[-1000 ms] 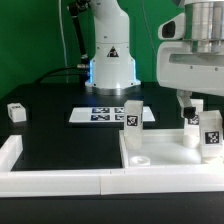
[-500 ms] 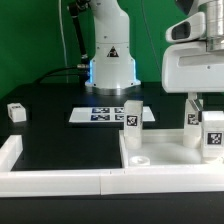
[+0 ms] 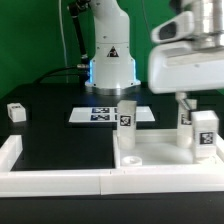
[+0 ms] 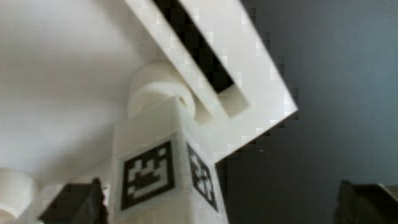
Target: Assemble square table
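Observation:
The white square tabletop (image 3: 160, 168) lies at the exterior view's right, rim up. Three tagged white legs stand upright in its corners: one at the back left (image 3: 127, 117), one at the back right (image 3: 185, 116) and one at the front right (image 3: 205, 135). The front left socket (image 3: 131, 160) is empty. A fourth leg (image 3: 14, 112) lies apart at the far left. My gripper (image 3: 198, 100) hangs over the right-hand legs. In the wrist view the gripper (image 4: 221, 205) is open wide, with a standing leg (image 4: 164, 150) between its fingers (image 4: 71, 203) at a corner of the tabletop (image 4: 71, 60).
The marker board (image 3: 95, 115) lies behind the tabletop. White border rails run along the front (image 3: 60, 182) and the left (image 3: 10, 150) of the black table. The robot base (image 3: 110, 60) stands at the back.
My gripper has shifted slightly to the exterior view's right. The tabletop with its legs has slid slightly left.

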Controlling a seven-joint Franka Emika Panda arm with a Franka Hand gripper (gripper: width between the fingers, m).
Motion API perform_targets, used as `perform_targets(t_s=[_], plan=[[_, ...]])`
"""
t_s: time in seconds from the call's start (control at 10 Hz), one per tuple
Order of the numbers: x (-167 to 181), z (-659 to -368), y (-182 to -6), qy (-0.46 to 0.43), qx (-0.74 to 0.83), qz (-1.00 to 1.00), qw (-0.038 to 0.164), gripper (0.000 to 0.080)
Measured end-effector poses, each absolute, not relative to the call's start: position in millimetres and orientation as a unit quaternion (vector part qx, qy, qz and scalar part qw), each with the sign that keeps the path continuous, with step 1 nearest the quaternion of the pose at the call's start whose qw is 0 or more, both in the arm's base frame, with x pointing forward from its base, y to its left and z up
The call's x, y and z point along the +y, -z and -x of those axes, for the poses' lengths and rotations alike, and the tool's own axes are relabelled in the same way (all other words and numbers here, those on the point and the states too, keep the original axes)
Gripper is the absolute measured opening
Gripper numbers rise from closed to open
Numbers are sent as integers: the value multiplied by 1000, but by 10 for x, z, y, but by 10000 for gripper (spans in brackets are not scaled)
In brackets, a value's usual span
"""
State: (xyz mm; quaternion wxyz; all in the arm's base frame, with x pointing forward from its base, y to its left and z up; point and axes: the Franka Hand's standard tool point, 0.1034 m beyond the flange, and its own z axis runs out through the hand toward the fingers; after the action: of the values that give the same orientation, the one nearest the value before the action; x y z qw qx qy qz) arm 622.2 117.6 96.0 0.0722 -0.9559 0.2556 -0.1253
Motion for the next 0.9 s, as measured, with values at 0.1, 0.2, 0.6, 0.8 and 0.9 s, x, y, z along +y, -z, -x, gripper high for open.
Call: perform_targets(t_s=[0.1, 0.2, 0.6, 0.8, 0.9], plan=[[1155, -6255, -978, 126, 227, 963, 79, 649], [1163, -6277, -974, 123, 228, 962, 85, 649], [1146, -6268, -950, 120, 224, 964, 83, 649], [1115, -6275, -847, 72, 114, 990, 30, 649], [1165, -6310, -775, 63, 80, 995, 11, 649]])
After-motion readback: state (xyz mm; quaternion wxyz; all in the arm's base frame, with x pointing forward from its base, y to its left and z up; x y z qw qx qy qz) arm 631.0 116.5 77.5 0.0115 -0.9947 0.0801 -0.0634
